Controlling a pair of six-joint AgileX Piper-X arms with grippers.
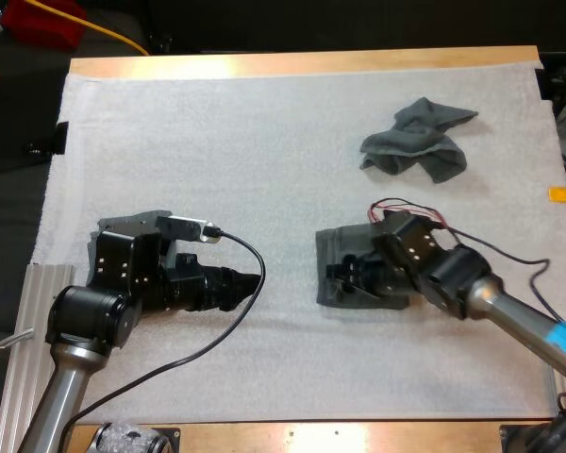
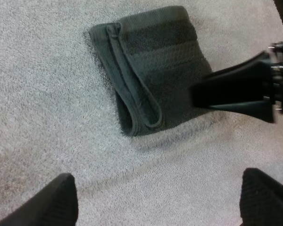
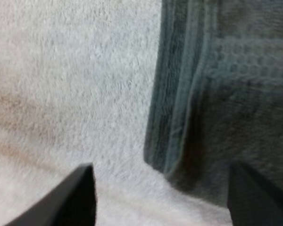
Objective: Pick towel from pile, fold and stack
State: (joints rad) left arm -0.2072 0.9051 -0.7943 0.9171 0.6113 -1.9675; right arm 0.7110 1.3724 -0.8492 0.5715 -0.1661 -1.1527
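A folded dark grey-green towel lies flat on the white mat right of centre, its layered edge facing my left arm. My right gripper hovers low over it, open, one finger above the mat and the other finger above the towel. A crumpled towel sits at the back right. My left gripper points toward the folded towel from a short distance, open and holding nothing. Over that towel's near side I see the right gripper.
The white mat covers most of the wooden table. Bare mat stretches between the two grippers and along the back left. A metal rail runs along the table's left side by my left arm.
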